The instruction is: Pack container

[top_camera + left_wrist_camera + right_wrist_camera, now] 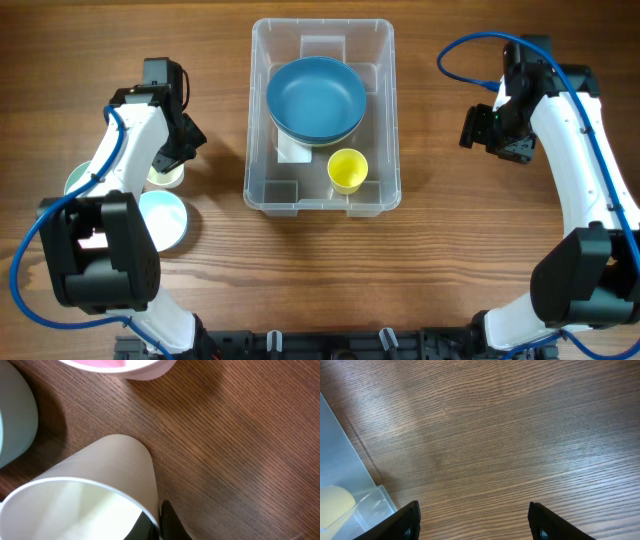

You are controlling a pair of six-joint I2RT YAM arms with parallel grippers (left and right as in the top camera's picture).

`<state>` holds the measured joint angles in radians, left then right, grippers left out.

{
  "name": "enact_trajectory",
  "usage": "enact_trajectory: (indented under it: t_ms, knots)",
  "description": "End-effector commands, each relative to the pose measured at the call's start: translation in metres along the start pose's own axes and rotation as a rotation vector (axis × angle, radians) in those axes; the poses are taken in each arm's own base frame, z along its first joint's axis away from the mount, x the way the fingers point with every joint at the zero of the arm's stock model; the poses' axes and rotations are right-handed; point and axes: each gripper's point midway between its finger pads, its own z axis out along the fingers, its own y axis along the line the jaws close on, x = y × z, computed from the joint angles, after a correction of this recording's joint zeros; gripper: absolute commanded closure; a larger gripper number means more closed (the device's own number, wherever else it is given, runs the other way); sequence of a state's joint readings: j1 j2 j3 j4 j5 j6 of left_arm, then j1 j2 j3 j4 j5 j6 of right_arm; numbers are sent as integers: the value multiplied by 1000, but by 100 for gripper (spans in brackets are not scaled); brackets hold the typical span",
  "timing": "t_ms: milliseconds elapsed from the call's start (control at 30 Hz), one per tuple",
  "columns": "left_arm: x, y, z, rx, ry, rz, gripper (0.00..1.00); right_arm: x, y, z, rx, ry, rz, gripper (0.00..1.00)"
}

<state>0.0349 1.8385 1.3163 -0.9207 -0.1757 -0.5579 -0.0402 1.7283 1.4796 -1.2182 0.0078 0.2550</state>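
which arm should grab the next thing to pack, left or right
Left. The left gripper sits right at the cream cup, beside the light blue bowl; the right gripper hangs open over bare table, away from any loose item.

Overhead looks straight down from high up, the table (pixel 450 250) filling the frame, arm bases along the bottom edge. Left wrist camera is right down near the wood, angled onto a pale cup (pixel 110 470), and overhead catches that one at far left. Right wrist hangs farther off, facing down past its own fingertips (pixel 407 520), sharing the container (pixel 340 450) corner and yellow cup (pixel 332 505) with overhead
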Motion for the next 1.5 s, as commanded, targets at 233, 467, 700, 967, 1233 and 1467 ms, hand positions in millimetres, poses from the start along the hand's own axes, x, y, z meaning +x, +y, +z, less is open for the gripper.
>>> enact_trajectory:
  t_ms: [233,467,700,967,1233,1467]
  knots:
    - [2,-70,-134,196,-171,203,96,-2,2,-8,-11,-20,-21,30]
    - [79,-146,-249,466,-293,428,96,-9,-13,-8,-12,-29,57,30]
    - [185,-221,-243,590,-174,623,96,-7,-25,-8,-49,-4,113,30]
    - [225,-240,-189,499,-16,660,96,-6,-25,-8,-48,-1,113,30]
    - [226,-236,-186,482,-3,664,54,-6,-25,-8,-48,-1,112,30]
    - [205,-231,-190,474,-45,622,44,-5,-25,-8,-47,1,111,30]
